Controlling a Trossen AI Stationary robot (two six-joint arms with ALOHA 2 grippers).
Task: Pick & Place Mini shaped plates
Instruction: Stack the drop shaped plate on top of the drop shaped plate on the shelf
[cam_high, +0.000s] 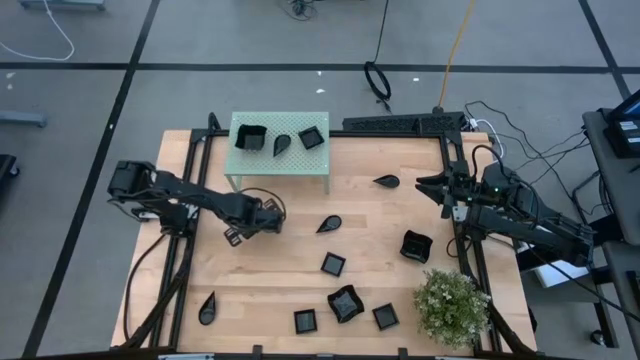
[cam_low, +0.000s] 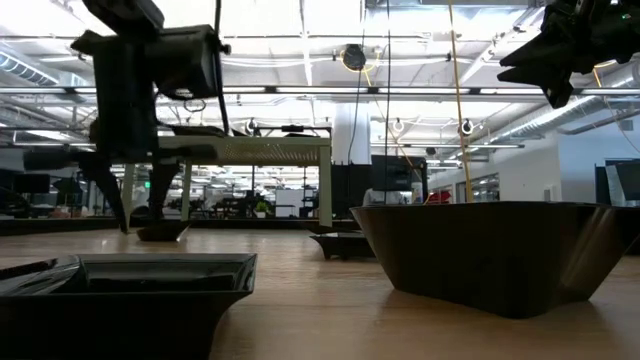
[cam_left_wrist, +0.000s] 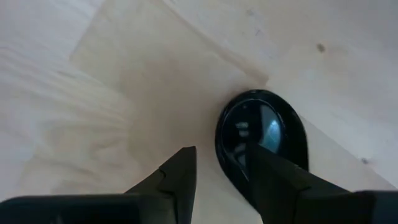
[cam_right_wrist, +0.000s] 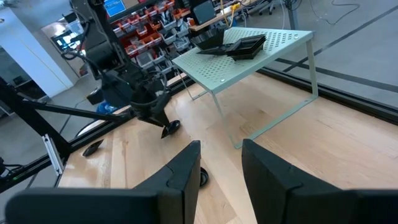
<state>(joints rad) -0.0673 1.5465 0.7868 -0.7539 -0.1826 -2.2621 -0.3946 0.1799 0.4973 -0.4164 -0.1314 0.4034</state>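
Note:
Several glossy black mini plates lie scattered on the wooden table (cam_high: 300, 250), among them a teardrop plate (cam_high: 329, 224) and a wavy-rimmed plate (cam_high: 416, 245). Three plates (cam_high: 281, 145) rest on the green perforated platform (cam_high: 280, 165) at the far edge. My left gripper (cam_left_wrist: 221, 177) is open and points down over a teardrop plate (cam_left_wrist: 264, 127) that lies flat on the table at centre left. One finger (cam_left_wrist: 273, 180) is over the dish and the other (cam_left_wrist: 177, 177) is outside its rim. My right gripper (cam_right_wrist: 221, 165) is open and empty, raised at the table's far right (cam_high: 440, 187). My left gripper comes down from above with its fingers on either side of the teardrop plate's rim (cam_left_wrist: 222, 149). I cannot tell whether a finger touches the plate. The plate lies flat on the table.
A small potted plant (cam_high: 452, 308) stands at the near right corner. The platform stands on thin legs (cam_right_wrist: 311, 68) with free room under it. Dark frame rails (cam_high: 190, 200) run along the table's left and right sides. Several plates (cam_high: 345, 303) cluster near the front edge.

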